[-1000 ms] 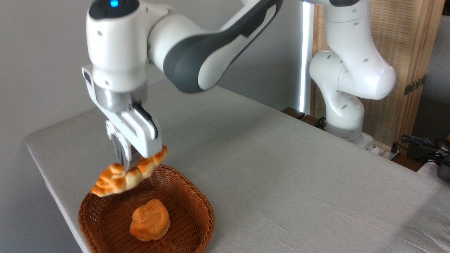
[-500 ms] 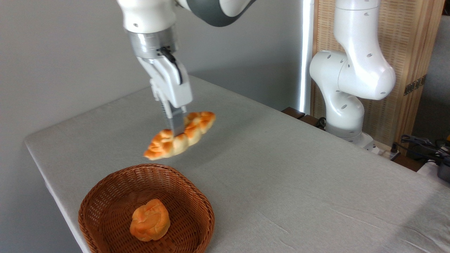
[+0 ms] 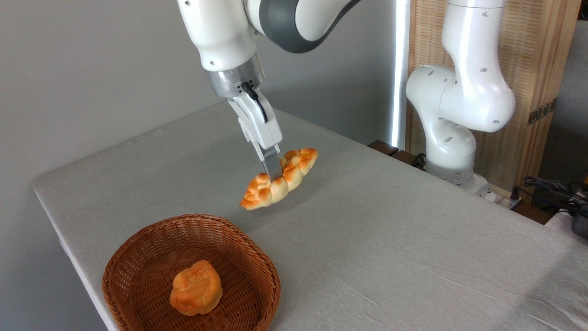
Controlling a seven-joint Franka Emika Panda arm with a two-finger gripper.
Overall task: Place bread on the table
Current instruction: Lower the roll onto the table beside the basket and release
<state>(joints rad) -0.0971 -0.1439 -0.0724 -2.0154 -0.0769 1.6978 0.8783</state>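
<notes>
The bread (image 3: 281,178), a braided golden-orange loaf with pointed ends, hangs tilted just above the table (image 3: 367,239), its lower left tip close to the grey cloth. My gripper (image 3: 274,174) is shut on the loaf's middle and comes down from the upper left. The loaf sits beyond and to the right of the wicker basket, over bare cloth.
A round brown wicker basket (image 3: 138,257) stands at the near left corner with a small round orange bun (image 3: 196,288) inside. The arm's white base (image 3: 452,151) rises at the back right, with cables (image 3: 551,188) at the far right edge.
The gripper has carried the bread from above the basket to the right, at the same height. The basket and bun have not moved.
</notes>
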